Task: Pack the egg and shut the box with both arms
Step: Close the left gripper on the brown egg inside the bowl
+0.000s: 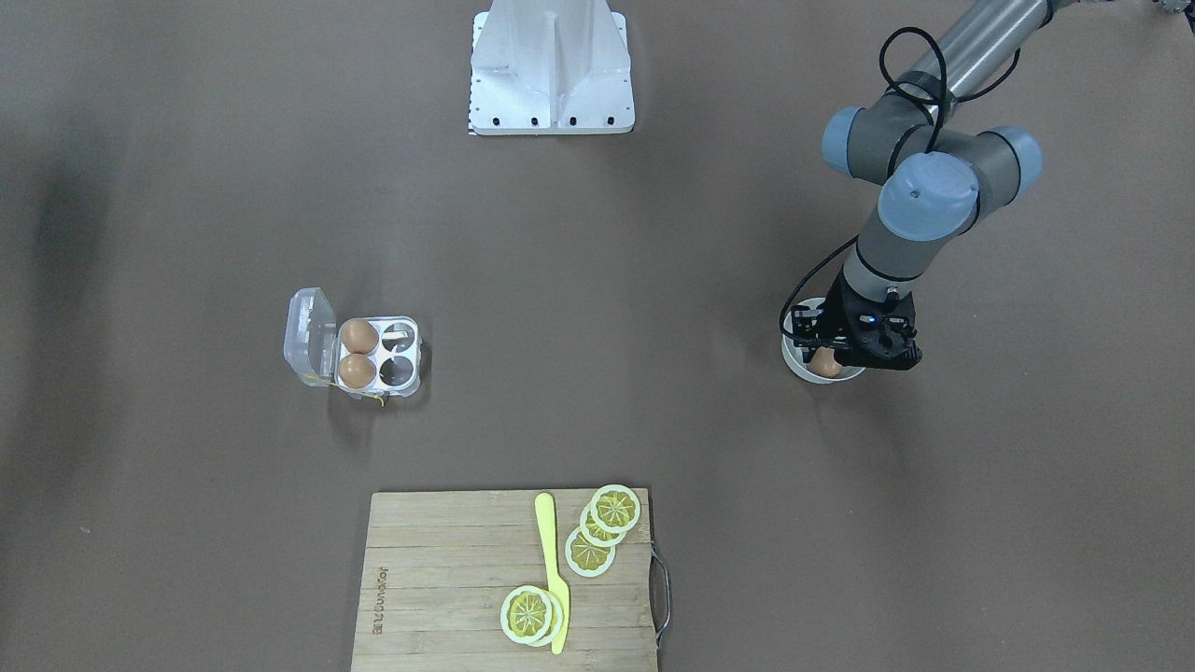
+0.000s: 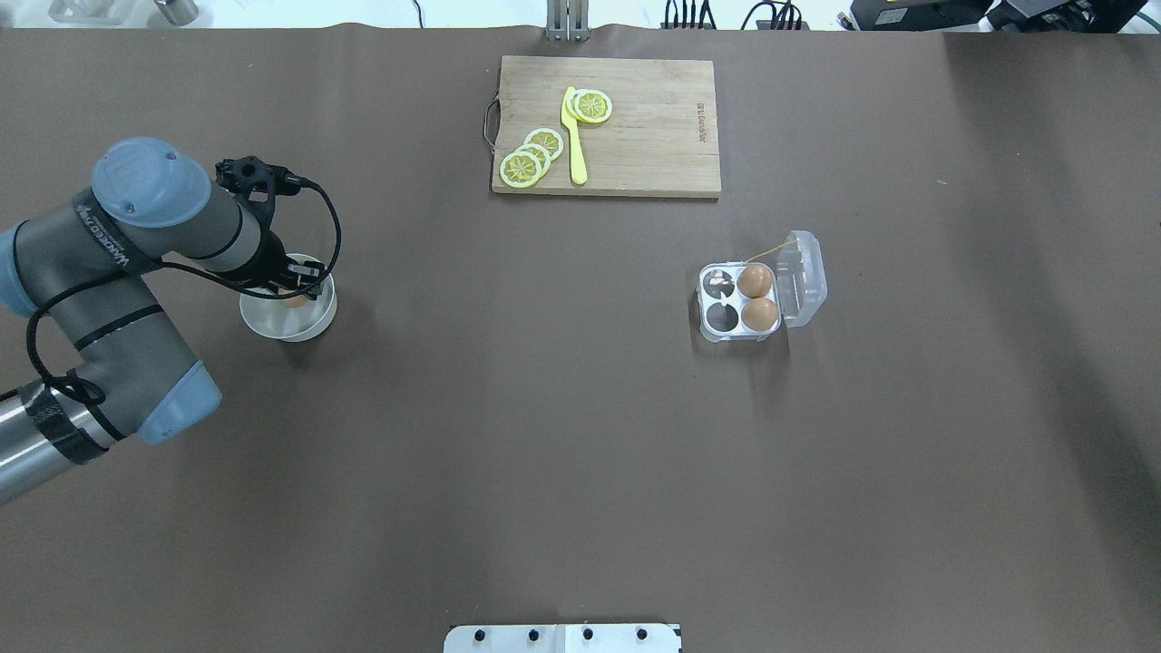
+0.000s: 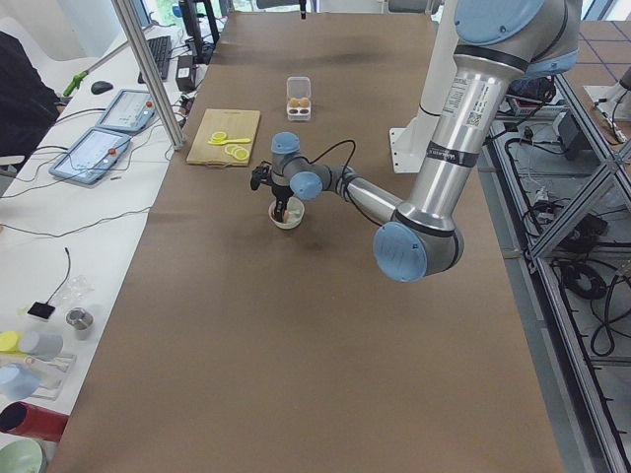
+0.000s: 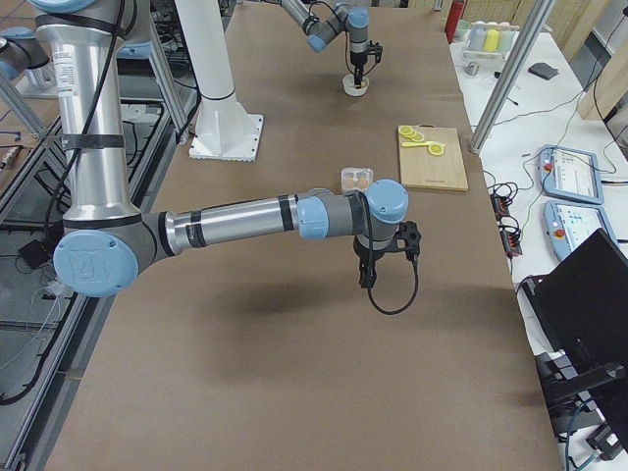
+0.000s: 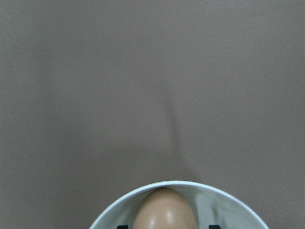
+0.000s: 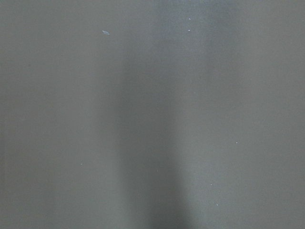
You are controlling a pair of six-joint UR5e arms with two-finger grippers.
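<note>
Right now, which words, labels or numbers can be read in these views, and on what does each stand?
None reads for certain.
Cutting board: a burnt-in brand word along one edge, too small to read.
Left arm: white lettering on its grey tube, too blurred to quote.

A small tan-brown hen's egg (image 5: pixel 164 213) rests in a round white bowl (image 5: pixel 224 207), beneath the wrist of the grey left arm (image 1: pixel 920 201) with its light-blue joint caps. Well apart, the clear plastic four-cell egg carton (image 1: pixel 416 355) stands with its hinged lid (image 1: pixel 308 331) open. Two matching eggs (image 1: pixel 358 335) fill the cells beside the hinge; the other two are empty.
</note>
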